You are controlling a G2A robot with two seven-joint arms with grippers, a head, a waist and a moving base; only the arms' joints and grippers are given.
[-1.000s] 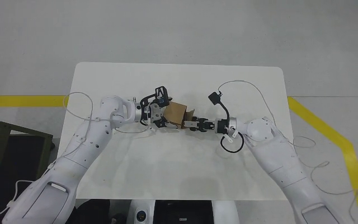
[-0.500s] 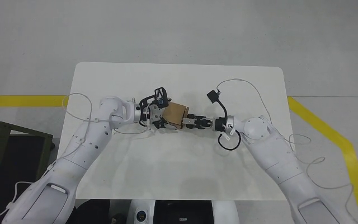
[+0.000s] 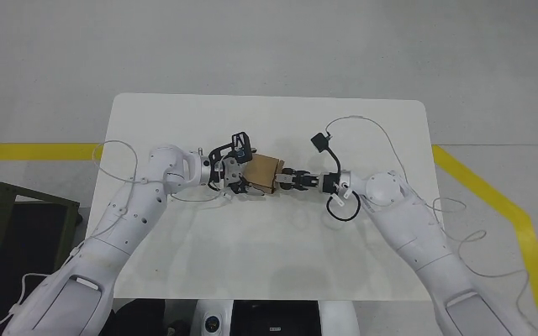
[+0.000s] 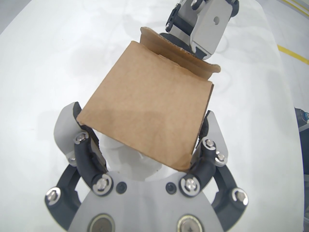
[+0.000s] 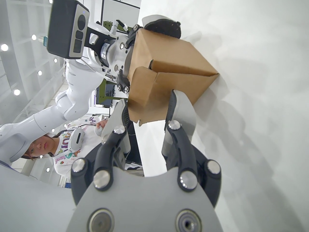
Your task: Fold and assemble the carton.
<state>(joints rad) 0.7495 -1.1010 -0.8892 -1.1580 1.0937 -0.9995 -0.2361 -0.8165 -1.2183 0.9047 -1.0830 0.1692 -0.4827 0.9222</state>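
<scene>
The left gripper (image 4: pixel 142 118) is open around the cardboard carton (image 4: pixel 149 107). The two opposite side walls of the carton are between its fingers (image 4: pixel 72 119), at the end which is turned towards the wrist. At the other end, the right gripper (image 5: pixel 149 106) is seen with its fingers (image 5: pixel 179 107) held apart, so it is open. The end flap (image 5: pixel 144 92) of the carton lies between the fingertips, and in the left wrist view one fingertip is touching this flap (image 4: pixel 179 55), which is bent and not fully flat against the box. In the top view the carton (image 3: pixel 267 170) is found between both grippers, near the middle of the white table (image 3: pixel 269 260). The carton is held in the air above the table top.
</scene>
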